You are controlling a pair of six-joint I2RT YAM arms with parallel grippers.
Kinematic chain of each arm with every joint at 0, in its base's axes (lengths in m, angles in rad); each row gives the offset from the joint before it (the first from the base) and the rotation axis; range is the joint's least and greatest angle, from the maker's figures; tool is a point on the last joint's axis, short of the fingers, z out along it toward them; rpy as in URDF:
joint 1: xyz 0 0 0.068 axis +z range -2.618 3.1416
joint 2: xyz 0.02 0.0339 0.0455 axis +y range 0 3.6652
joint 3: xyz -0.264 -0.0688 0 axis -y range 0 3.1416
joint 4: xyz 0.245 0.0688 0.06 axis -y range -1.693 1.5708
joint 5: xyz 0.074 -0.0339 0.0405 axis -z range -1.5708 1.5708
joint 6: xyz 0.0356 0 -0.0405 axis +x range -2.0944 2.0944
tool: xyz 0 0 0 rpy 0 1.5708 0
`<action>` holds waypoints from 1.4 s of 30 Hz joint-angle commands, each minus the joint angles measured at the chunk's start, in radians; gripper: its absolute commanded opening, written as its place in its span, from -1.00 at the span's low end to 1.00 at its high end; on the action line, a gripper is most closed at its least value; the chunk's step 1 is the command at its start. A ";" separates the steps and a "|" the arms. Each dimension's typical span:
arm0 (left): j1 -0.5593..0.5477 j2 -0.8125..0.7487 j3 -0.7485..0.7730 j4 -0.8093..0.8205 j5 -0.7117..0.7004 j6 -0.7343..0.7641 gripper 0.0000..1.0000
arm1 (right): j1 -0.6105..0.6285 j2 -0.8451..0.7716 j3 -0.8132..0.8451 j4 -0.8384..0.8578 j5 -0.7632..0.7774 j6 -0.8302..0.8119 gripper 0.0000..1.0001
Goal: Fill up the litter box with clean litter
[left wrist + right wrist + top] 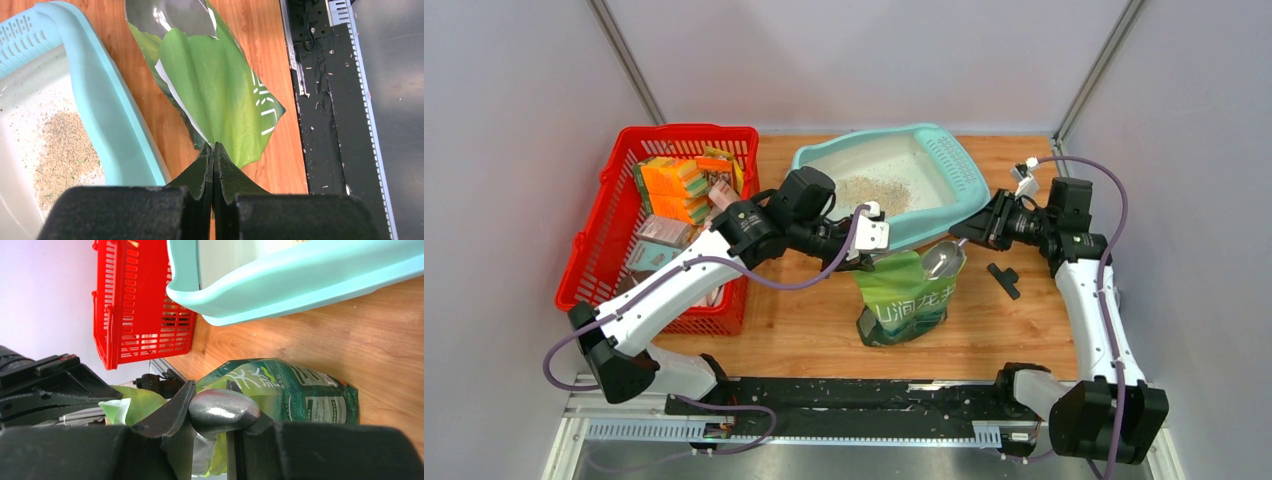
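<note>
- Left gripper (214,156): jaws pressed together, pinching the upper edge of the green bag (215,80) to hold its mouth up.
- Right gripper (957,235): jaws partly apart, clamped on the grey metal scoop (225,409), poised at the bag's mouth on the side nearest the litter box.
- Green bag: stands mid-worktop, just in front of the litter box. It has a silver lining, and the white Chinese characters on its front are partly readable. The small-print panel seen from the right wrist is illegible.
- Litter box (969,185): at the far edge of the worktop, perforated panel to the right.
- Clean litter (874,193): a thin beige patch on the box floor, most of the floor bare.
- Step, as judged: scooping from bag to box, with filling far from complete. Next the scoop goes into the bag, lifts out level, clears the near rim and tips.
- Red basket (599,240): at the left edge, holding packaged goods.
</note>
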 commanded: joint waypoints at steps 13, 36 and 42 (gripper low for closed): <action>0.013 -0.066 0.052 -0.157 -0.060 0.039 -1.00 | -0.048 -0.225 0.050 0.163 -0.184 -0.175 -1.00; 0.016 -0.089 0.034 -0.196 -0.120 0.067 -1.00 | -0.112 -0.223 -0.171 0.566 -0.208 0.217 -1.00; 0.021 -0.092 0.038 -0.202 -0.129 0.056 -1.00 | -0.112 -0.167 -0.195 0.678 -0.258 0.286 -1.00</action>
